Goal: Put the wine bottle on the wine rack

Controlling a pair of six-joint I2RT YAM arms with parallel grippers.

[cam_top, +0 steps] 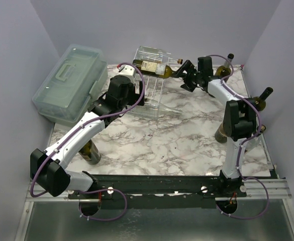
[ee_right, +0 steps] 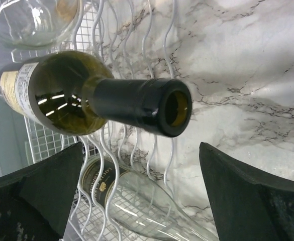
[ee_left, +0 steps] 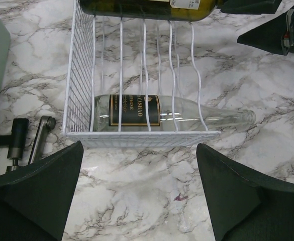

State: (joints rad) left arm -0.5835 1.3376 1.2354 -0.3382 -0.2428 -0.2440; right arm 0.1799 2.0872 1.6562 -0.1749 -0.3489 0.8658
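While right fingers (ee_right: 252, 201) gape, wine bottle (ee_right: 81, 95) lies untouched.

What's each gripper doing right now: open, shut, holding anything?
Left gripper: open, empty, in front of the wine rack.
Right gripper: open, holding nothing; the green wine bottle lies on the rack, its neck just ahead of the fingers.

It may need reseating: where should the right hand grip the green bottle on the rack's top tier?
Probably the neck, from the rack's right end: the green bottle lies on its side, mouth facing the open right hand, its slim neck unobstructed.
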